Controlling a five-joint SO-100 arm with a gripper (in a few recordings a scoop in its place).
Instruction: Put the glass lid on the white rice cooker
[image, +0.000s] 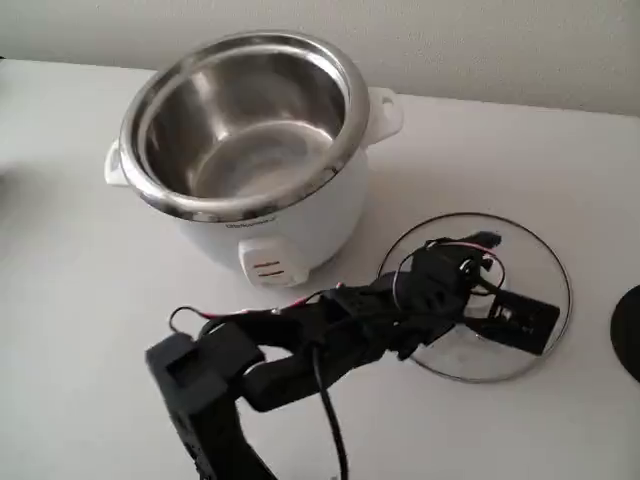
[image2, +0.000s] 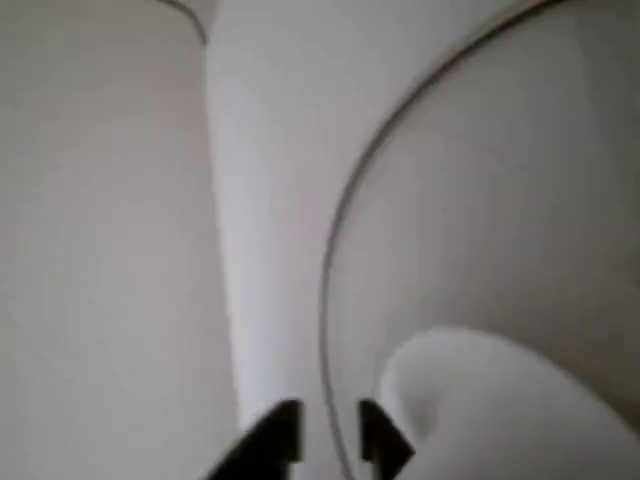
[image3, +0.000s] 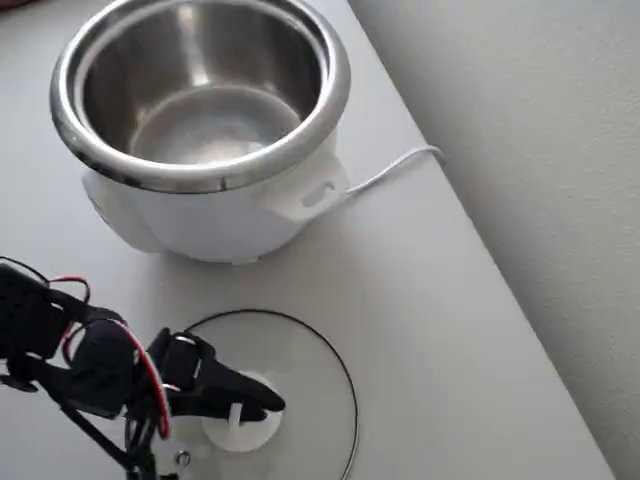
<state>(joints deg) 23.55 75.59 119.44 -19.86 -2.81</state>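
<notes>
Still pre-grasp: glass lid (image3: 300, 370) flat on table (image3: 420, 300), near white rice cooker (image3: 200, 130), pot uncovered. Your gripper (image3: 250, 405) at lid knob (image3: 245, 430); can't tell if pinching. Next: confirm knob between 2 fingers, clamp, lift straight, carry over rim.

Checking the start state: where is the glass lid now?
In the fixed view the glass lid lies flat on the table, in front of the white rice cooker, under the tool.
</notes>
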